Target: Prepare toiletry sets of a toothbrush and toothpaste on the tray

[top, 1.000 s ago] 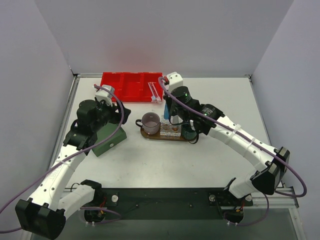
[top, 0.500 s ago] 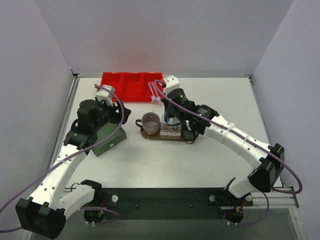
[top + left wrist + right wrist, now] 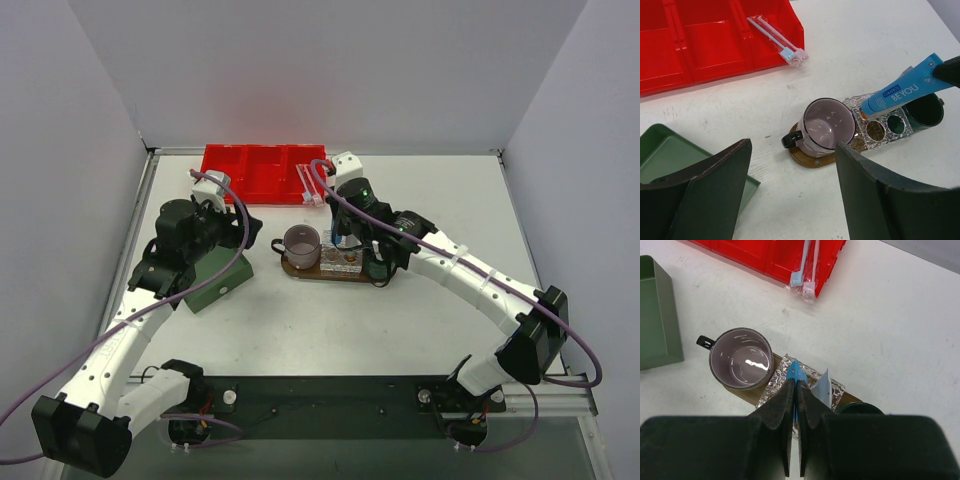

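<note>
The dark brown oval tray (image 3: pixel 807 159) carries a pink mug (image 3: pixel 827 125), a glittery holder (image 3: pixel 880 129) and a dark cup (image 3: pixel 925 110). My right gripper (image 3: pixel 794 385) is shut on the blue toothpaste tube (image 3: pixel 905 92), held tilted with its cap end at the holder. A white toothpaste tube (image 3: pixel 822 387) stands in the holder beside it. Two toothbrushes (image 3: pixel 777 40) lie in the red bin's right compartment, heads over its front edge. My left gripper (image 3: pixel 792 195) hangs open and empty over the table, left of the tray.
The red three-compartment bin (image 3: pixel 262 172) sits at the back of the table. A dark green box (image 3: pixel 215 280) lies under the left arm, left of the tray. Grey walls enclose the table on three sides.
The right gripper, with the blue tube, has moved down slightly toward the holder. The left arm has not moved.
</note>
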`<state>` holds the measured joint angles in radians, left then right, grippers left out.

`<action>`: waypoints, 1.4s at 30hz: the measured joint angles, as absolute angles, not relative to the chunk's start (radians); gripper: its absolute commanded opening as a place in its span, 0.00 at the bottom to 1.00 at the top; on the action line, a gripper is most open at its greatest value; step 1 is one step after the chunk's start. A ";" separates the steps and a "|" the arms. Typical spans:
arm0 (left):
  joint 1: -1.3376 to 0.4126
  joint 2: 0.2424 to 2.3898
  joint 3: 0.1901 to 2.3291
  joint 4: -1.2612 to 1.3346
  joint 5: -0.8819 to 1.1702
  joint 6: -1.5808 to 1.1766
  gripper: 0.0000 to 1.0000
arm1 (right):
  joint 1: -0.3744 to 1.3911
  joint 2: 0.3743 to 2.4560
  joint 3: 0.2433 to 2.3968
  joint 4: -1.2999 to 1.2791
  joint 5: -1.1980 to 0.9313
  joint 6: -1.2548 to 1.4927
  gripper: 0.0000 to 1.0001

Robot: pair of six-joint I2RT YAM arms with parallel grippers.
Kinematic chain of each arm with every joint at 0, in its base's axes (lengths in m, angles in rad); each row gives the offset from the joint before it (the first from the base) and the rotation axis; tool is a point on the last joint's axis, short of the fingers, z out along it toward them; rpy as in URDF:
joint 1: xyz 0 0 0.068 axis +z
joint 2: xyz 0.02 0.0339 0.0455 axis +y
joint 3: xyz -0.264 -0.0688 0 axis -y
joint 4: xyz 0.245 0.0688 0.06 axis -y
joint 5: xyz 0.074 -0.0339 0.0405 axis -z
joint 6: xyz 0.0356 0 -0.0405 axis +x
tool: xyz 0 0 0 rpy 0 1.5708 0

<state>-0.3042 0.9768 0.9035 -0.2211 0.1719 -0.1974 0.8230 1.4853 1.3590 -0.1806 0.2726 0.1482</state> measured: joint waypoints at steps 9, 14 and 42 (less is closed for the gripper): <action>-0.304 0.981 0.903 -0.221 0.172 -0.197 0.78 | 0.811 1.487 1.338 -0.165 0.272 0.157 0.00; -0.303 0.981 0.899 -0.221 0.173 -0.197 0.78 | 0.810 1.493 1.328 -0.156 0.269 0.160 0.00; -0.299 0.996 0.894 -0.221 0.187 -0.197 0.78 | 0.784 1.534 1.243 -0.068 0.227 0.208 0.00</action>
